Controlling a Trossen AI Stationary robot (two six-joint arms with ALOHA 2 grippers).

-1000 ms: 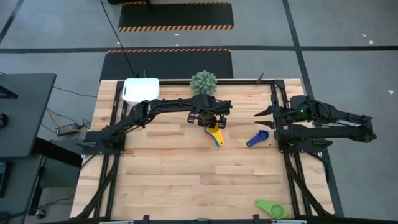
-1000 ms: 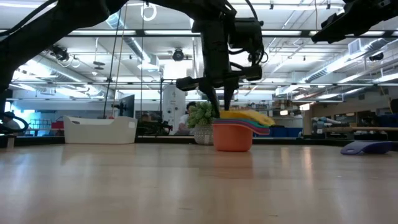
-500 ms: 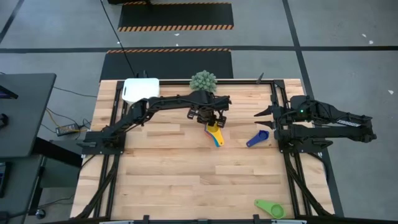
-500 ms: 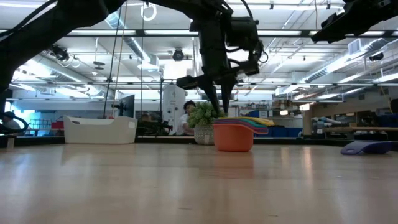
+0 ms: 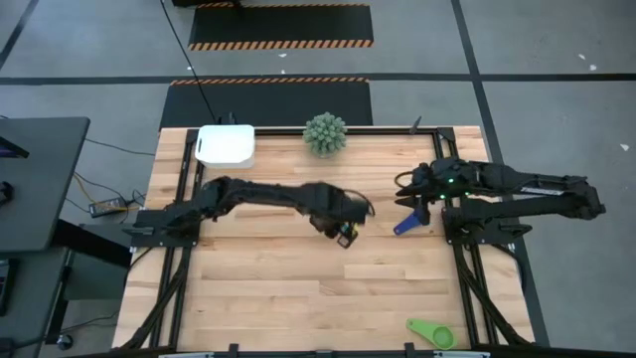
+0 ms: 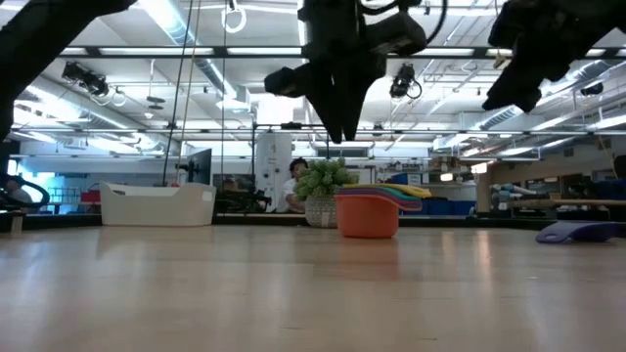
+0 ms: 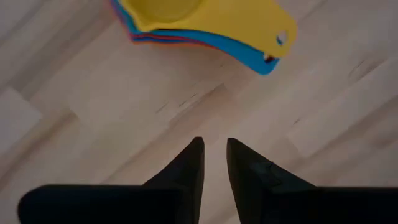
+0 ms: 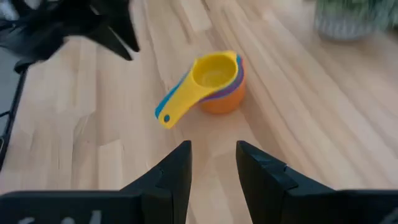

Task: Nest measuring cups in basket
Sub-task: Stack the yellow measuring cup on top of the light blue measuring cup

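Observation:
A nested stack of measuring cups (image 6: 368, 212), yellow on top and orange at the bottom, stands on its base mid-table. It also shows in the left wrist view (image 7: 199, 25) and the right wrist view (image 8: 214, 84). My left gripper (image 6: 342, 137) hangs above the stack, pointing down with a narrow gap between its fingers (image 7: 214, 146), and in the high view (image 5: 342, 228) it covers most of the stack. My right gripper (image 5: 409, 189) is open (image 8: 212, 152) in the air, above and beyond a lone blue cup (image 5: 408, 224). A green cup (image 5: 430, 331) lies by the near edge. The white basket (image 5: 226, 145) sits at the far left.
A green spiky plant (image 5: 325, 132) in a small pot stands at the far edge, behind the stack. Dark rails (image 5: 184, 199) run along both sides of the table. Bare wood (image 5: 278, 288) fills the near half.
My left gripper has risen from the rim of the cup stack and moved a little toward the near edge, and it now hangs above the stack. The stack has stayed in place. My right arm has stayed at the right edge, its gripper turning and dropping a little.

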